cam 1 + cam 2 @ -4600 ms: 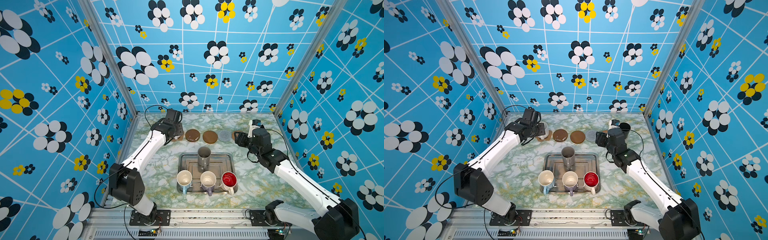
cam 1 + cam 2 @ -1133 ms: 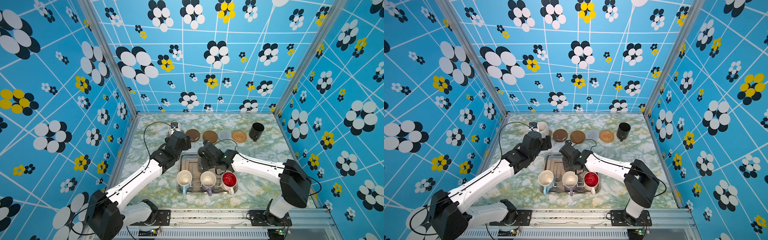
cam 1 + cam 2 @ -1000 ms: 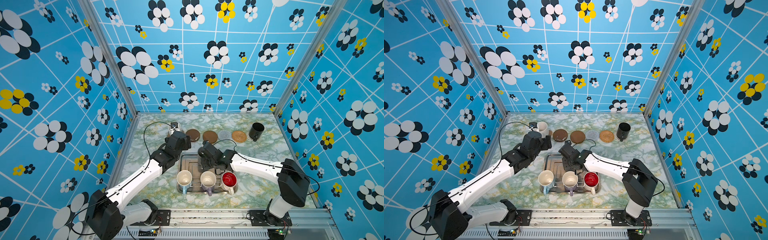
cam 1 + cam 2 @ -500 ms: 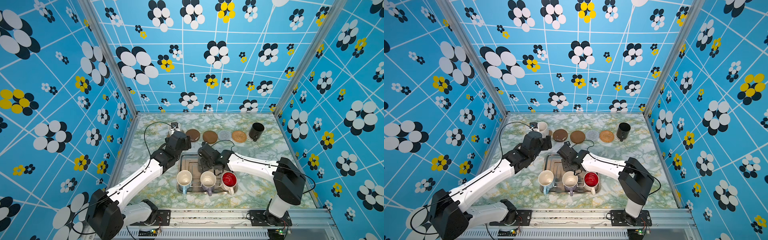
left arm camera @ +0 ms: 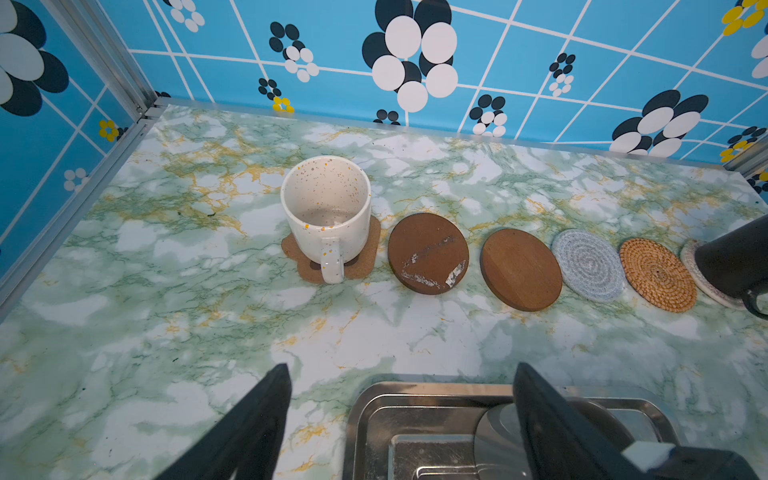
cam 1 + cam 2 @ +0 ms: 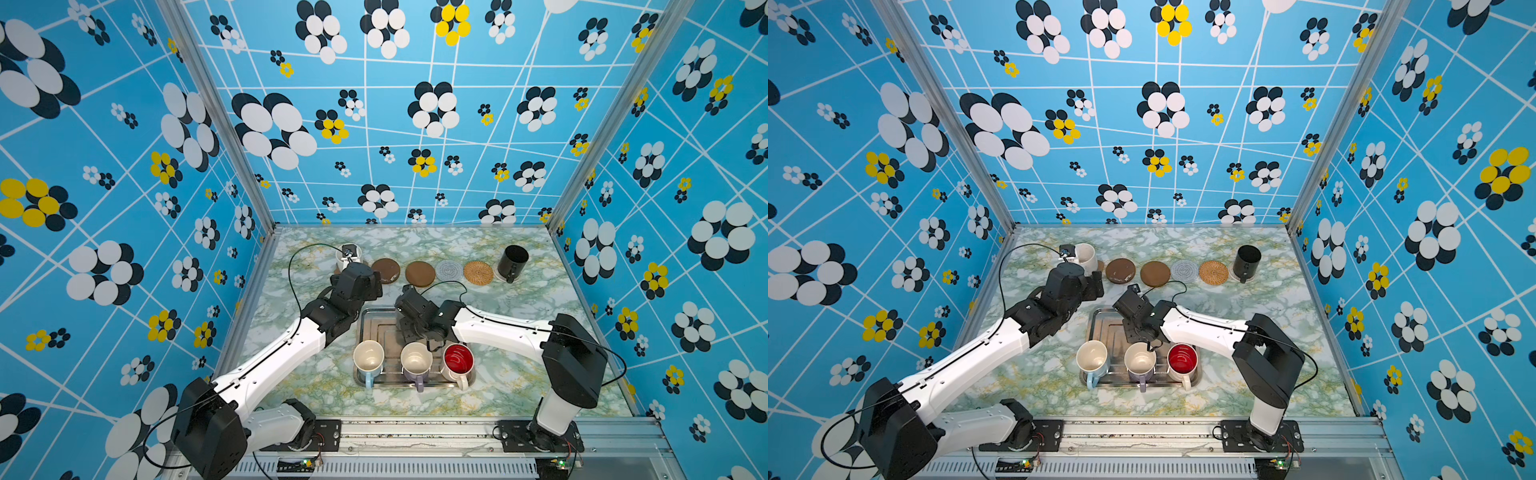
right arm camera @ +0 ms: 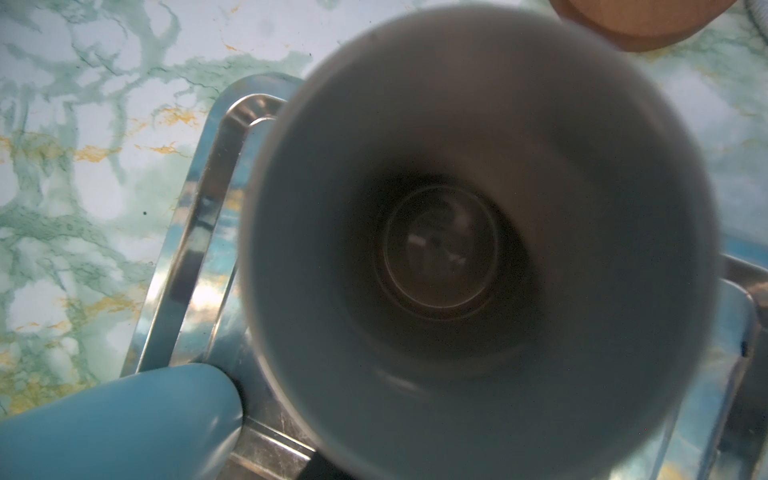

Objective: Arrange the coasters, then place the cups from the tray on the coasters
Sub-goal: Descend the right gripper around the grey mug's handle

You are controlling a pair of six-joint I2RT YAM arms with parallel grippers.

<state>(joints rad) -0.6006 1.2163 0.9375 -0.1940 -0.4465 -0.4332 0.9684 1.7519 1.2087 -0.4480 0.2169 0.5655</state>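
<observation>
The left claw [image 5: 401, 370] is held wide open, empty. The right claw [image 6: 411, 330] is set over the grey cup [image 7: 478, 249]; its grip cannot be told.

Bright, even light; close-up blur

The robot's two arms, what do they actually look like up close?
Both the left arm and right arm have smooth white shells over their long links, with chunky black housings at the joints and black base plates bolted to a metal rail. A thin black cable loops loosely from each wrist. The left gripper ends in two black, wedge-shaped fingers.
</observation>
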